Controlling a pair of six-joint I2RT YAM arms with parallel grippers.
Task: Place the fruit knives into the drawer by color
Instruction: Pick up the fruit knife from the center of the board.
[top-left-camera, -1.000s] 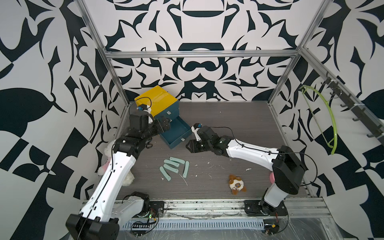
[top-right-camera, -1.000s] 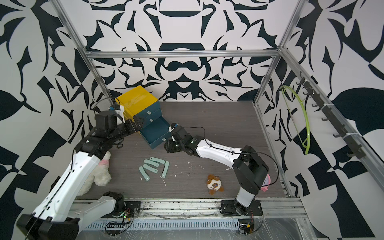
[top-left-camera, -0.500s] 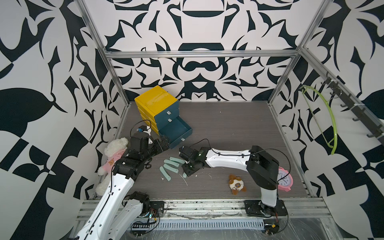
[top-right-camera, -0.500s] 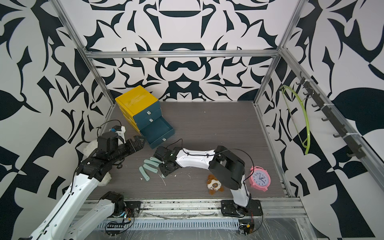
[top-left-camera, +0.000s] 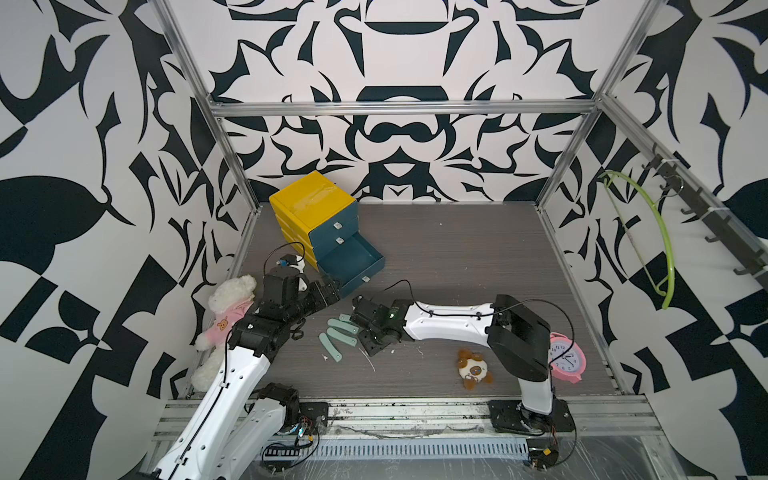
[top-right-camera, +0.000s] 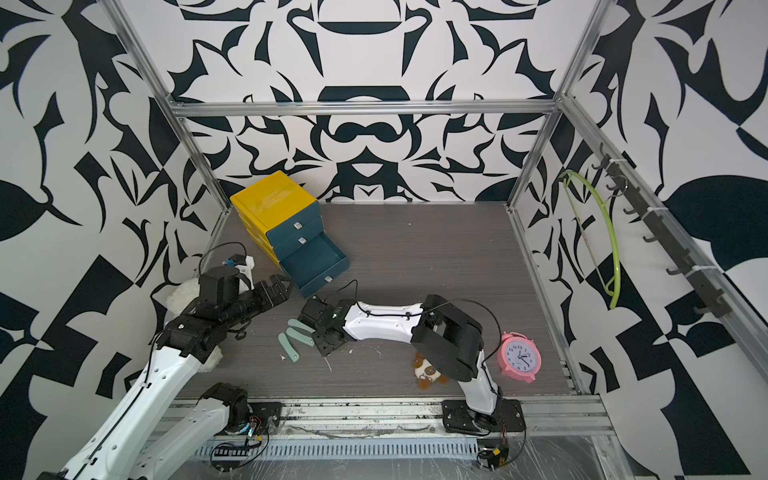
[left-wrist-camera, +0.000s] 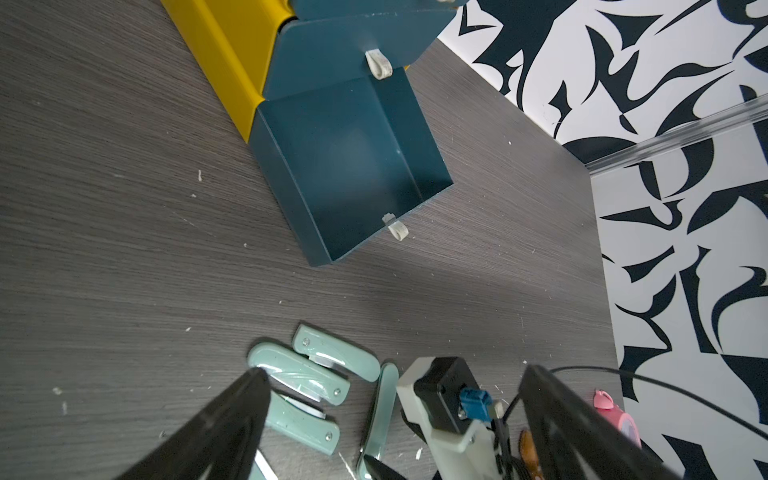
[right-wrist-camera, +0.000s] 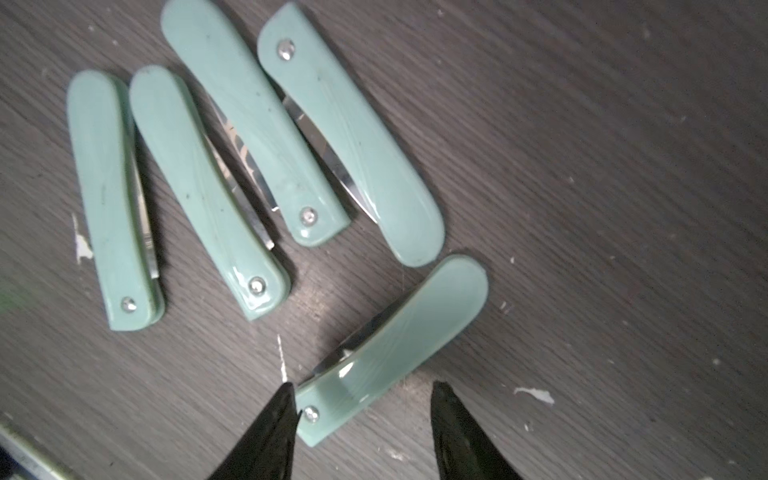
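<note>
**A:** Checking the fingers first. Any clamp on the right gripper?

**B:** Nope, no real grip. Sitting roughly half open around the rivet end of one mint-teal fruit knife. One fingertip right up against that end, the opposite one just clear of the handle. Knife lying flat on the table, slanting from lower centre up toward the right in the right wrist view.

**A:** And the left gripper?

**B:** Spread wide, holding nothing, touching nothing. In both top views, hanging left of centre, just beside the front corner of the open drawer.

**A:** Rest of the knives?

**B:** Looking at the other four knives in the upper left of the right wrist view. Laid side by side in a loose fan, some touching. Same mint-teal all round: glossy, slim, round-ended, folded, with a silver rivet at one end and a sliver of steel blade peeking out of the handles. In both top views, bunched just left of the right gripper, lower left of centre, below the drawer.

**A:** Drawer itself?

**B:** Dark teal, pulled out from the bottom of the yellow cabinet, upper left of centre, near the knives but apart from them.
</note>
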